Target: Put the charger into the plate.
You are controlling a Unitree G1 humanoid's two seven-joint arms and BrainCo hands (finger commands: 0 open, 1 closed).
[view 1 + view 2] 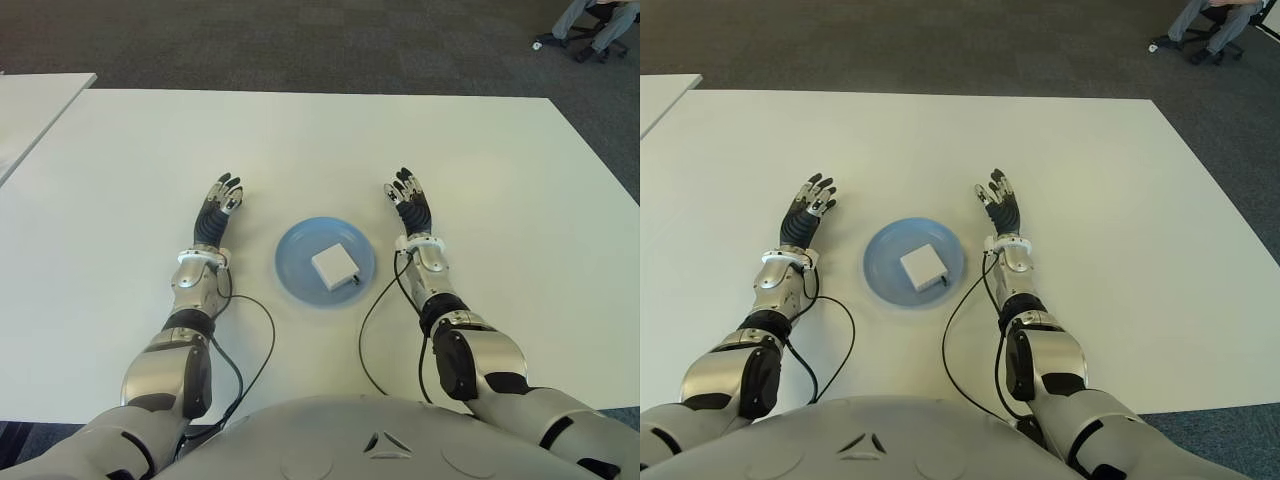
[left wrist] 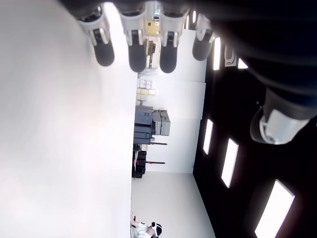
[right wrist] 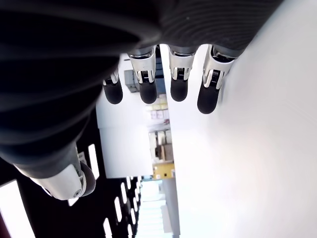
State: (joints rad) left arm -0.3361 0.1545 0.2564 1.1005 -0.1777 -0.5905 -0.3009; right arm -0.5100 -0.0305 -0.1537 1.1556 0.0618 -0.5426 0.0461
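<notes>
A white square charger (image 1: 334,266) lies in the round blue plate (image 1: 296,250) at the middle of the white table (image 1: 320,140), its short cable end near the plate's right rim. My left hand (image 1: 220,207) shows to the left of the plate with fingers stretched out, holding nothing. To the plate's right my right hand (image 1: 408,200) is also spread open and empty. Both wrist views show straight fingers (image 2: 133,49) (image 3: 176,79) over bare table.
Black cables (image 1: 250,350) (image 1: 375,330) loop on the table beside each forearm. A second white table edge (image 1: 40,100) stands at the far left. A person's legs on a chair base (image 1: 590,30) show at the far right corner, beyond dark carpet.
</notes>
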